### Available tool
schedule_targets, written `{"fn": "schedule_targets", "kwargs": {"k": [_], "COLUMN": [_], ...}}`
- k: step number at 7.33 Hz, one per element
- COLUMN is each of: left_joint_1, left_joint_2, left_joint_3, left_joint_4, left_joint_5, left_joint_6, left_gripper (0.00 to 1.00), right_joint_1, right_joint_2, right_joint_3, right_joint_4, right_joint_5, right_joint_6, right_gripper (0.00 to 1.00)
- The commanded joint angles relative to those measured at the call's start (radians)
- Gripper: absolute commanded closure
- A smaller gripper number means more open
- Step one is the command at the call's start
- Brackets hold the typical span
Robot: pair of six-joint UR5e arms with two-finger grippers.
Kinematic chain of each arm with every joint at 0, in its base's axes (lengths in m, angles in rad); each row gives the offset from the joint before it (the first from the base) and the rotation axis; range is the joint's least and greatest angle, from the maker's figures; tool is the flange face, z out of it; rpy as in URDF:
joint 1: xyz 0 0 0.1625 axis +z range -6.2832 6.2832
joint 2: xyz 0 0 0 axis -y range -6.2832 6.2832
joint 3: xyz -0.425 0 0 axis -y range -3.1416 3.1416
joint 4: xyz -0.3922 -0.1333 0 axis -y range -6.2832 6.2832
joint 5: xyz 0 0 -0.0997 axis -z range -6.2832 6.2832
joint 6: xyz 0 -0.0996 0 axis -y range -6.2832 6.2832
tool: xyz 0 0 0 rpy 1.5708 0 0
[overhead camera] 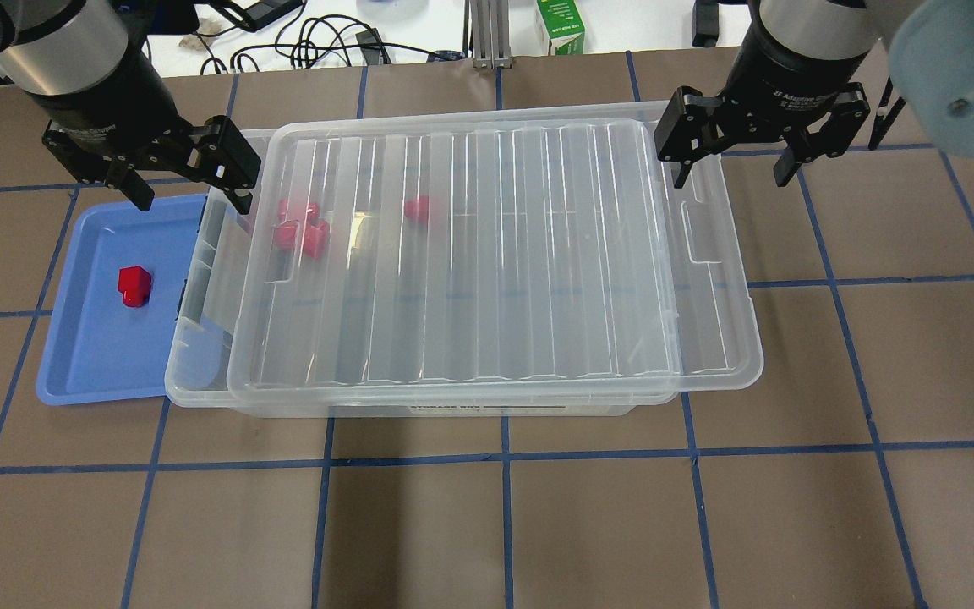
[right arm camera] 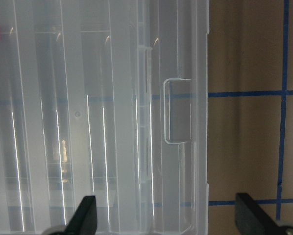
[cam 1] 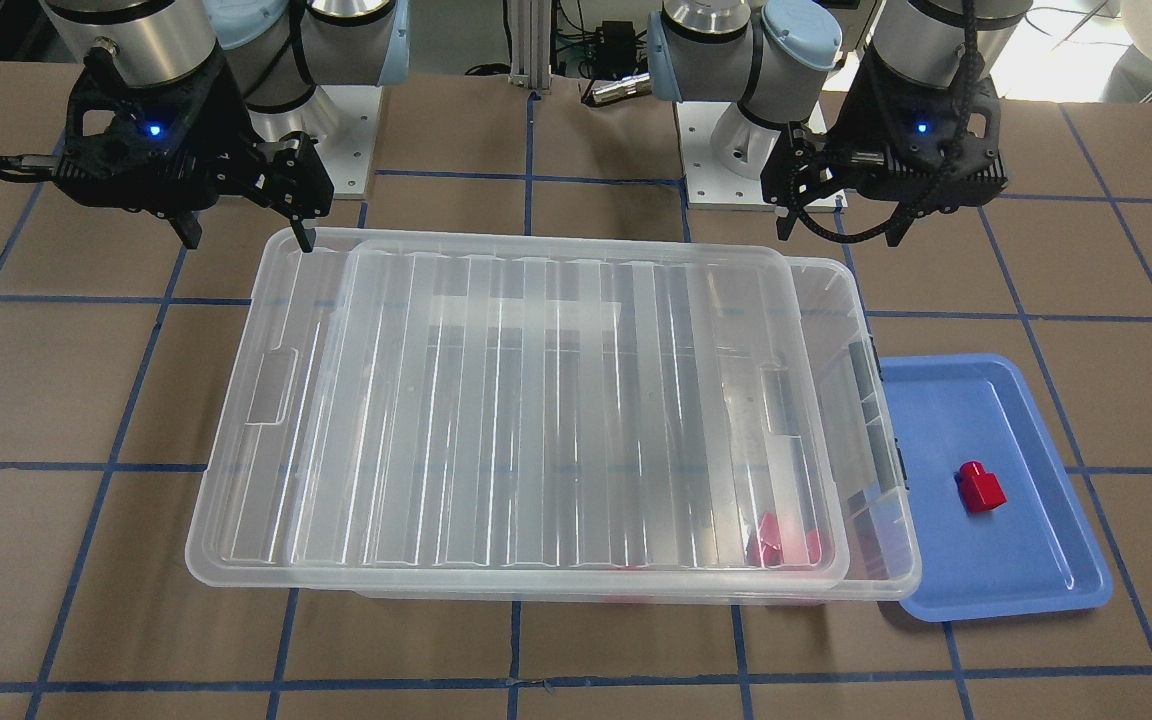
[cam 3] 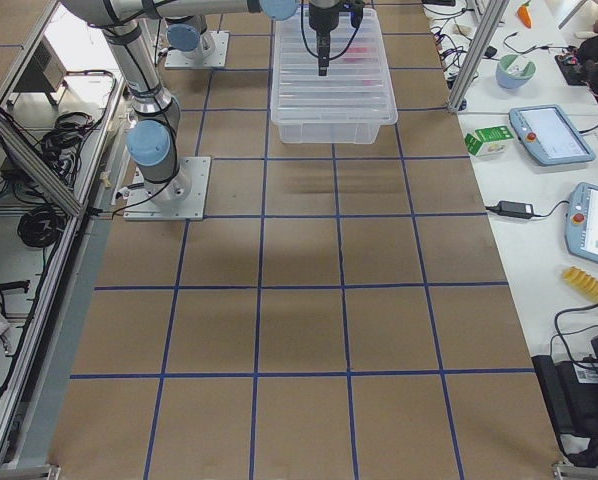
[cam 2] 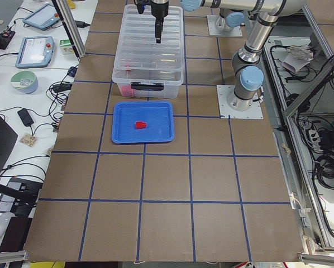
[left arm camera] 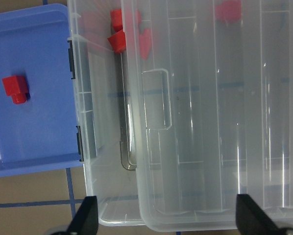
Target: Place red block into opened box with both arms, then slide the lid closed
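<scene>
**Red block [overhead camera: 134,285] not yet picked**

Block is seen on the tray [overhead camera: 90,364], just beside the box [overhead camera: 191,338] at its clip end. Lid [overhead camera: 495,254] sits offset, so a gap is open at that end. Left gripper [overhead camera: 193,199] and right gripper [overhead camera: 730,173] are held spread and empty over opposite box ends. Judged next: block grasped by left gripper, dropped through gap.

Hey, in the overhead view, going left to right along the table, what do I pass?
blue tray's left rim → red block on the tray → box's uncovered clip end → cluster of red blocks inside the box → single red block inside → lid's overhanging right end
</scene>
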Motion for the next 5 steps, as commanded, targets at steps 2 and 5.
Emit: {"fn": "schedule_targets", "kwargs": {"k": [2, 5], "left_joint_1": [0.0, 0.0], "left_joint_2": [0.002, -0.004], "left_joint_3": [-0.001, -0.003], "left_joint_4": [0.004, 0.013], "left_joint_5": [-0.011, -0.008], "left_joint_6": [-0.015, -0.016], "left_gripper": [0.0, 0.0], "right_joint_1": [-0.001, -0.009], "right_joint_2": [0.001, 0.003], "right_joint_3": [0.005, 0.011], "right_joint_4": [0.0, 0.0], "right_joint_5": [-0.001, -0.005], "right_joint_6": [-0.001, -0.001], "right_gripper": [0.0, 0.0]}}
